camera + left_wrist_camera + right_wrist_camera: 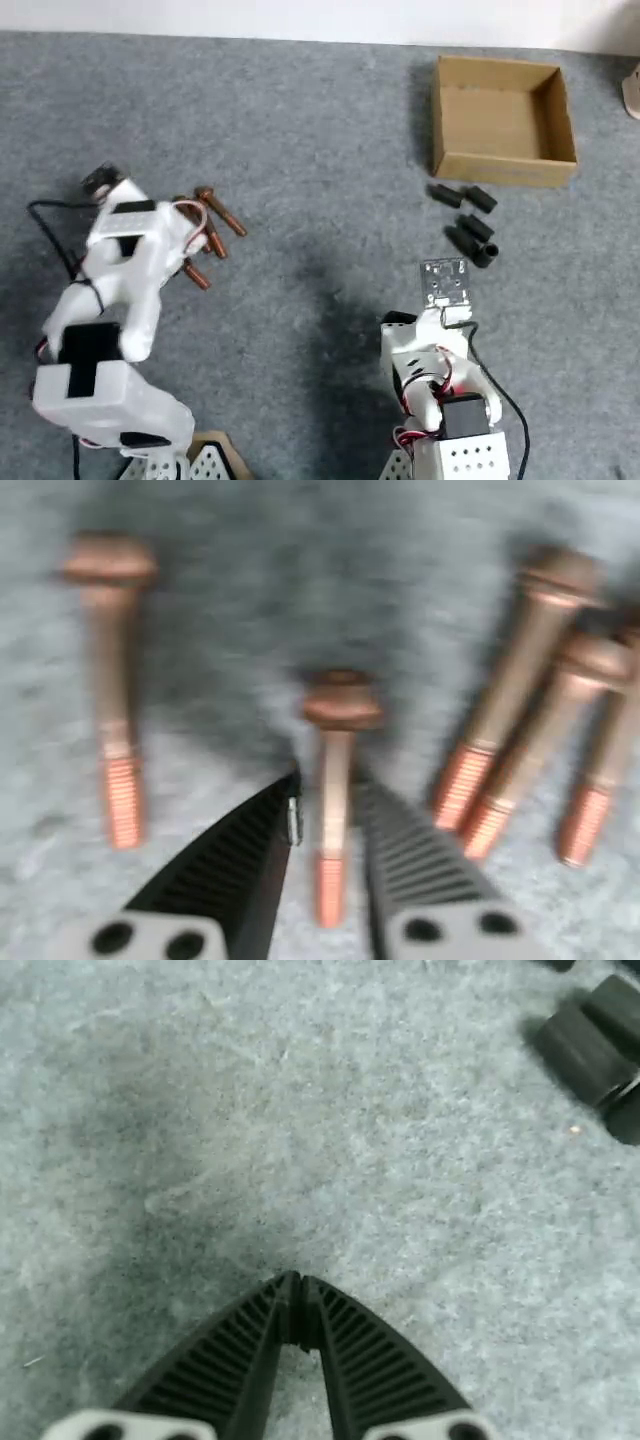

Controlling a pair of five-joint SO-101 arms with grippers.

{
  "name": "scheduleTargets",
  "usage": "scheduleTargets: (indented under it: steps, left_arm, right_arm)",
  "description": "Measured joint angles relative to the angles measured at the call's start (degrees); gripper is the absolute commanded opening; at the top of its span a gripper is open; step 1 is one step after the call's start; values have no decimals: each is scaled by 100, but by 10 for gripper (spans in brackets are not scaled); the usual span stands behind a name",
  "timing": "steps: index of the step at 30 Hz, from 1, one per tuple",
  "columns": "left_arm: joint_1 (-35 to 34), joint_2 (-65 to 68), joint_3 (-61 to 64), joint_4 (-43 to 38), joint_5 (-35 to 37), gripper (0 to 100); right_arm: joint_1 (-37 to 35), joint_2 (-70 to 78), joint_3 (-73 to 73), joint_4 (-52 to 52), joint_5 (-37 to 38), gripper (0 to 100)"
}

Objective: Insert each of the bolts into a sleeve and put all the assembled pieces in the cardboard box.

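Left wrist view: the left gripper [328,805] is seen parted around the shank of one copper bolt [341,708], apparently not yet pinched, with other bolts [110,680] lying alongside. The right gripper [300,1305] is held closed over grey carpet [200,1110] near the black sleeves [590,1035]. The cardboard box [500,168] just beyond them is given by the high view.

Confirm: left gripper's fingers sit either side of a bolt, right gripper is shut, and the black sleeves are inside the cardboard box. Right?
Not quite. The high view shows the black sleeves lying on the grey surface just outside the cardboard box, not in it. The rest holds: left gripper either side of a bolt, right gripper shut.
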Motion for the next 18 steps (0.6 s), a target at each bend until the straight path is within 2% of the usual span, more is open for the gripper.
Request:
scheduleTargets:
  steps: [6, 12, 18]
  left_arm:
    - [0, 0, 0, -18, 0, 7]
    - [0, 0, 0, -18, 0, 7]
    - [0, 0, 0, -26, 0, 7]
  right_arm:
    - [158, -18, -484, 141, 0, 5]
    - [1468, 9, -545, -1143, 484, 5]
    - [1609, 1407, -1037, -1152, 932, 5]
